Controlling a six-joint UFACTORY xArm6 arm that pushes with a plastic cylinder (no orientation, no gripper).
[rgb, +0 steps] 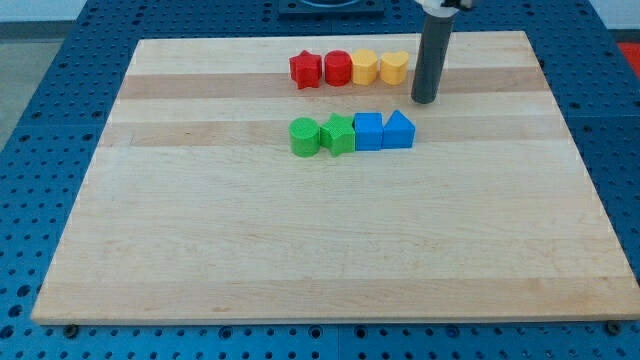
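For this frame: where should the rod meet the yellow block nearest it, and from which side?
There is no claw, so contact means pushing. My tip stands just to the view's right of the yellow heart-shaped block, slightly below it. Probably best to meet its free right face, squarely. Its left side abuts the other yellow block, so a leftward push would likely press on the red blocks beyond too.
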